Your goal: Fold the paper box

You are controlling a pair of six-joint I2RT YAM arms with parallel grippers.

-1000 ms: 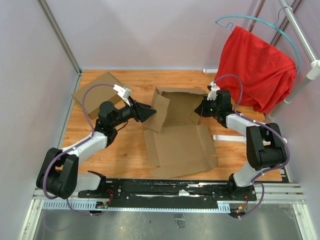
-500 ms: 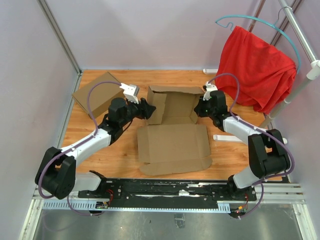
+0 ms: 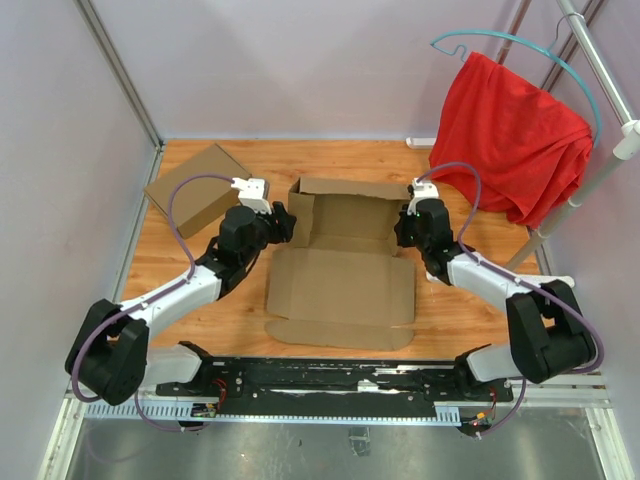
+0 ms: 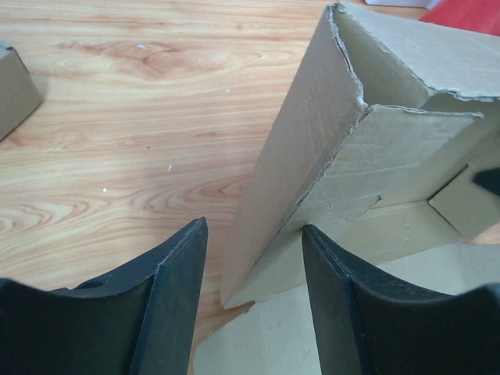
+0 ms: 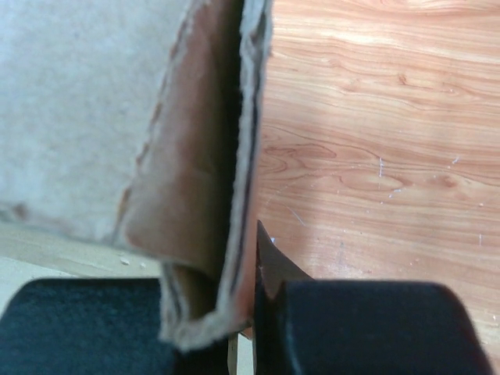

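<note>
Paper box (image 3: 345, 275) lay part-folded. Left gripper (image 3: 285, 222) stood parted beside its left wall; right gripper (image 3: 402, 228) clamped its right wall.

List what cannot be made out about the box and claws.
Top view: right claw's fingertips, hidden under its wrist.
Right wrist view: most of the plain brown cardboard box, cut off by the frame.
Left wrist view: whether the left claw touches the wall, blocked by its finger.

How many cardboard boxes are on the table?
2. The half-folded paper box lies in the middle; another brown box sits in the far left corner. Nothing seems hidden.
</note>
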